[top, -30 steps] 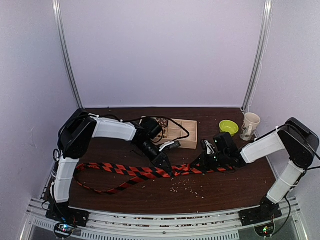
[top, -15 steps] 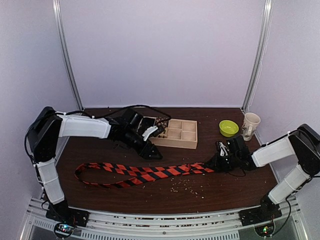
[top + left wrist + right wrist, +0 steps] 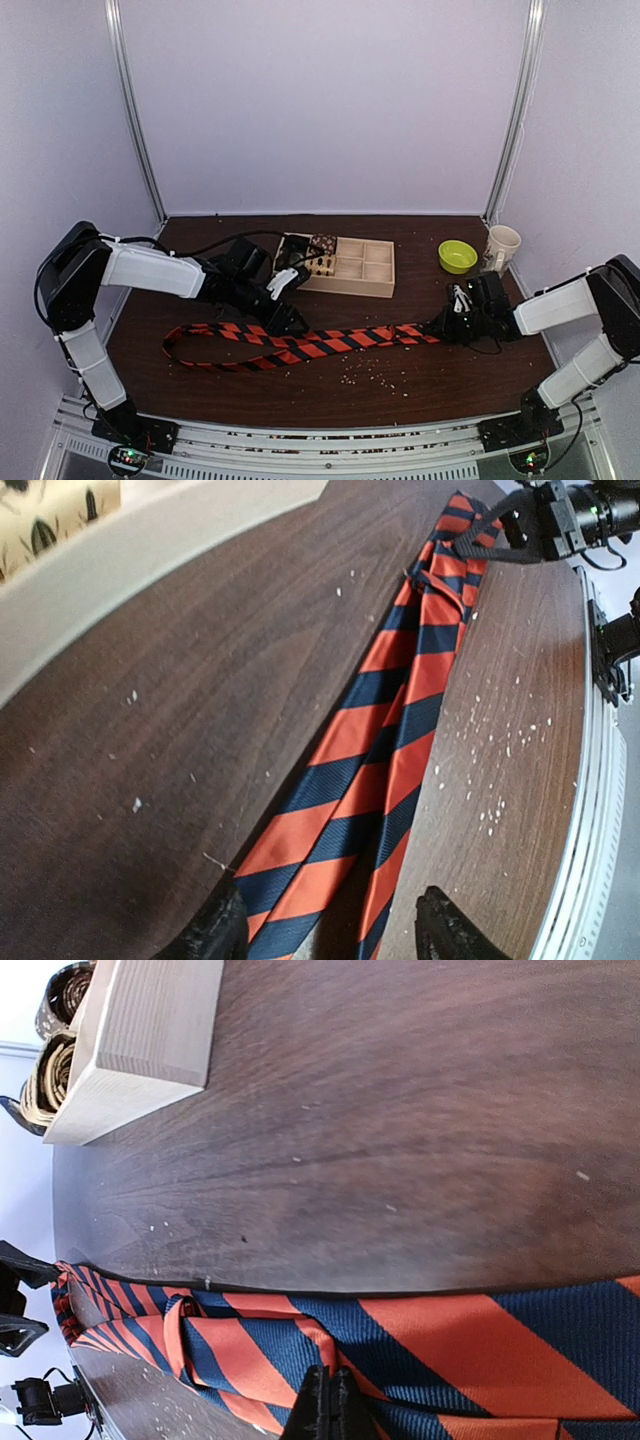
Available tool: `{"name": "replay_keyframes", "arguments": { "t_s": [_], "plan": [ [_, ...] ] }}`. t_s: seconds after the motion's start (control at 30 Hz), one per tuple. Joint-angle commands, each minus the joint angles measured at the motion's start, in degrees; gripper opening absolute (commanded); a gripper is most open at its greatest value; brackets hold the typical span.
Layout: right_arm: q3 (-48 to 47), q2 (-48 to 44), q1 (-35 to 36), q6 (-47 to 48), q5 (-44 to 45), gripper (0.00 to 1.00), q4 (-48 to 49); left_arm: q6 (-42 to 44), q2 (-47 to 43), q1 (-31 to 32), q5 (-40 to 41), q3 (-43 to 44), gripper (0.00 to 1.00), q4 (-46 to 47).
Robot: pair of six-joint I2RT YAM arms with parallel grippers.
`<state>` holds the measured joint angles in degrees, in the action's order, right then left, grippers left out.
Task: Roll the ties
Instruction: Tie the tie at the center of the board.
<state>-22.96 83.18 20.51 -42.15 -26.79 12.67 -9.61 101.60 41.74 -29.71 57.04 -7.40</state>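
The left gripper (image 3: 291,324) is released. Its two dark fingers (image 3: 215,932) stand apart, low over the counter (image 3: 470,378), and the left wrist view shows the tie (image 3: 370,770) lying flat in the gap between them, with neither finger visibly pressing on it. From there the red-orange and black striped band runs straight ahead of this gripper as two layers side by side, narrowing toward the right gripper (image 3: 540,525) at its far end. In the top view the tie (image 3: 320,347) stretches across the counter from one gripper to the other. A doubled loop of it reaches past the left gripper on the side away from the right one. The right gripper (image 3: 441,328) is clenched on the tie's narrow end: its own camera shows the fingers (image 3: 335,1407) pinched together with striped fabric (image 3: 450,1345) directly beneath and in front of them, and a small fold in the cloth a little farther along. White specks (image 3: 375,374) dot the counter on the near side of the tie, between the two grippers. Beyond the left gripper, apart from the tie, sits a wooden tray (image 3: 362,286) with patterned fabric rolls (image 3: 322,243) in its end compartments. Beyond the right gripper stand a green bowl (image 3: 457,256) and a cup (image 3: 499,251), well clear of the tie.
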Motion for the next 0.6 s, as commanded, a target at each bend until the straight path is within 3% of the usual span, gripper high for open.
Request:
{"name": "replay_keyframes", "arguments": {
  "t_s": [0.0,0.43,0.5,0.57],
  "plan": [
    [2.9,-2.9,-2.4,0.3,3.8,0.00,-9.9,0.4,-2.5,1.0,1.4,1.6,0.60,5.2],
    [4.0,-10.1,-11.2,-5.0,1.7,0.00,-16.4,4.2,-7.2,-0.3,1.7,-1.9,0.61,0.5],
    [3.8,-11.8,-12.3,-5.5,2.2,0.03,-17.6,4.6,-8.6,-0.4,1.3,-3.3,0.61,-0.6],
    [3.1,-13.0,-12.9,-5.1,2.2,0.16,-19.2,4.5,-10.3,-0.4,0.8,-4.6,0.61,-1.6]
  ]
}}
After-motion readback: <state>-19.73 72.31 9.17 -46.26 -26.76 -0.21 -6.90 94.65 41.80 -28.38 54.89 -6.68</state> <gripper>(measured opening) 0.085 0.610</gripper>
